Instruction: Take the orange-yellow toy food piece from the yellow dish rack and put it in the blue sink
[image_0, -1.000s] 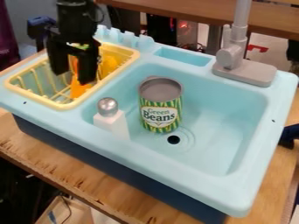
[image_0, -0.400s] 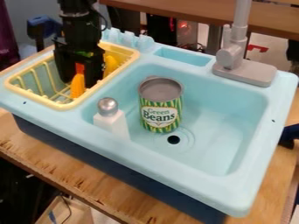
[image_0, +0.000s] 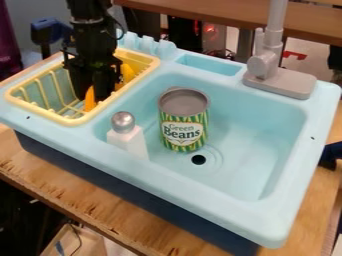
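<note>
Green-striped can (image_0: 184, 120) and 1 white bottle (image_0: 128, 137) beside the yellow rack (image_0: 79, 121).

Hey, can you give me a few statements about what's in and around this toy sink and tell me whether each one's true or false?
1. The claw hangs down at the yellow rack. True.
2. The green-striped can stands upright in the sink. True.
3. The claw is gripping the can. False: the can stands apart from it.
4. The gray faucet is at the sink's back edge. True.
5. In the picture, the rack is right of the can. False: it is left of the can.
6. The sink's rim is red. False: it is light blue.
</note>
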